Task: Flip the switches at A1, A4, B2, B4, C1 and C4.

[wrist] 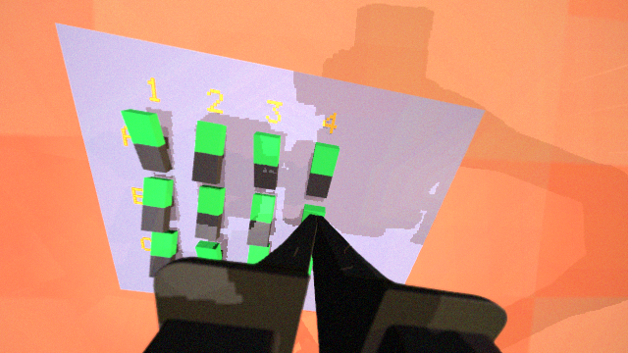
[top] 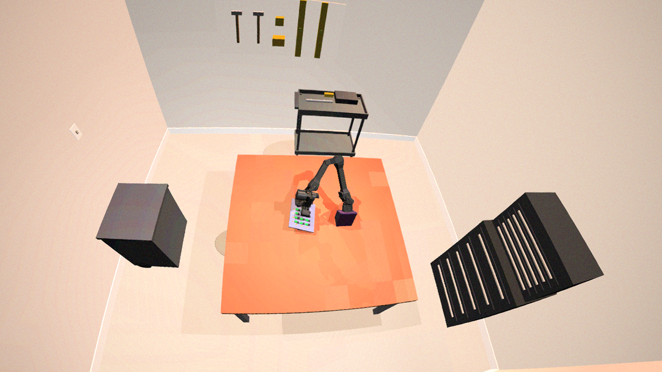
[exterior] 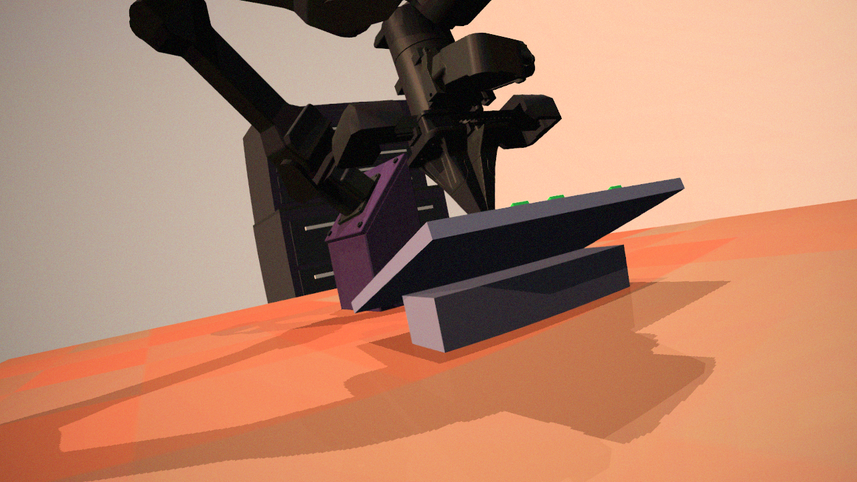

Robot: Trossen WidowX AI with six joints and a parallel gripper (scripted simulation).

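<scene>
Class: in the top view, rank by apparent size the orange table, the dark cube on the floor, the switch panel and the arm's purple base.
1. Orange table
2. Dark cube
3. Switch panel
4. Purple base

The table stands nearer the camera than the cube, so that gap is partly perspective.

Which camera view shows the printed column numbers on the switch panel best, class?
The wrist view: the column numbers read plainly above the switches. The top view shows the panel too small to read; the exterior view shows only its edge.

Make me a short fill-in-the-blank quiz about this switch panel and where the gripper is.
The gripper fingers are ____.
Its tip sits over a switch in column ____ of the panel.
The switches have ____ tops.
The panel rests on an ____ table.

Missing words: shut; 4; green; orange
</scene>
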